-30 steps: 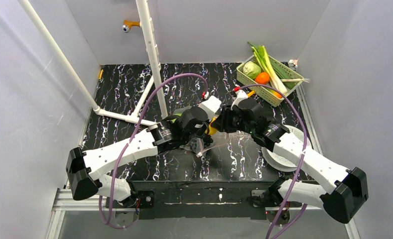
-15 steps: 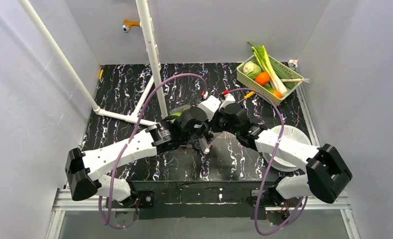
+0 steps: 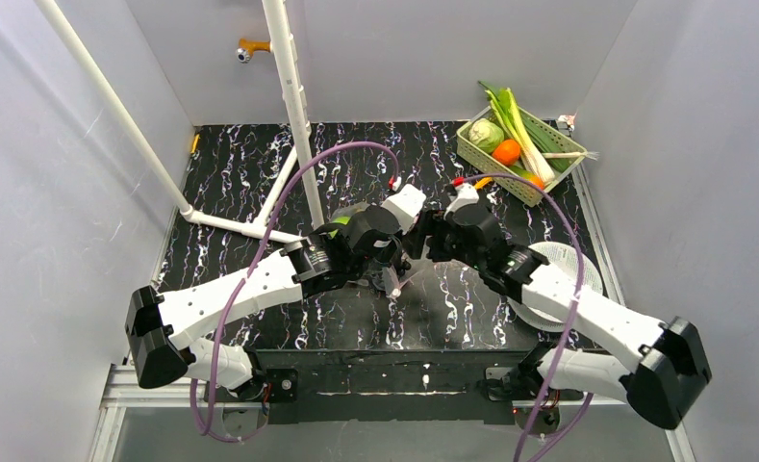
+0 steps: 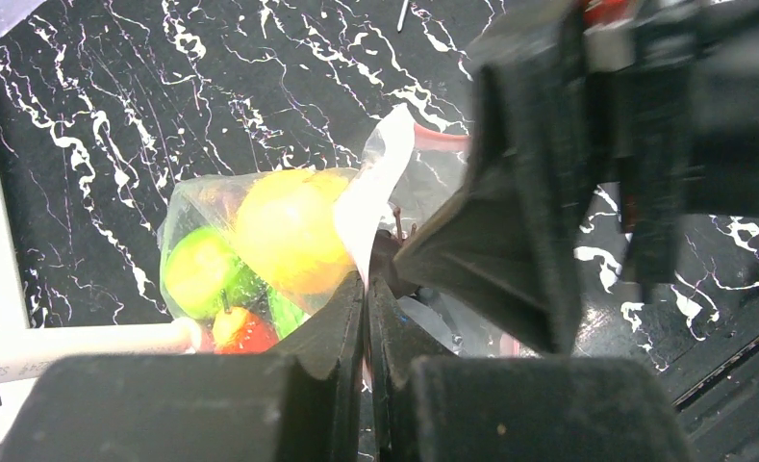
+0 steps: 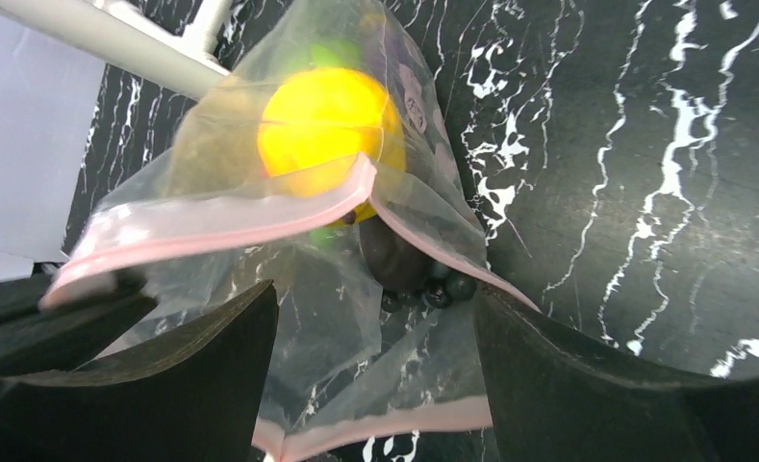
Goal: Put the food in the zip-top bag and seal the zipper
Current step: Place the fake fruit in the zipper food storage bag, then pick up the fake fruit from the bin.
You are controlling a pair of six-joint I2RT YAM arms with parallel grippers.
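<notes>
- Two arms meet at mid-worktop (image 3: 240, 164) over the bag (image 5: 212, 164).
- The left gripper (image 4: 367, 289) is pinched tight on the bag's mouth edge.
- The right gripper (image 5: 375, 298) stands wide, jaws either side of the pink zipper (image 5: 221, 226).
- Inside the bag lie a yellow piece (image 5: 322, 130) and a green piece (image 4: 197, 269); dark grapes (image 5: 399, 260) sit at its mouth.

Zip-top bag (image 5: 327, 318) unsealed, pink zipper (image 5: 221, 226) gaping; yellow fruit (image 5: 322, 125) inside.
</notes>
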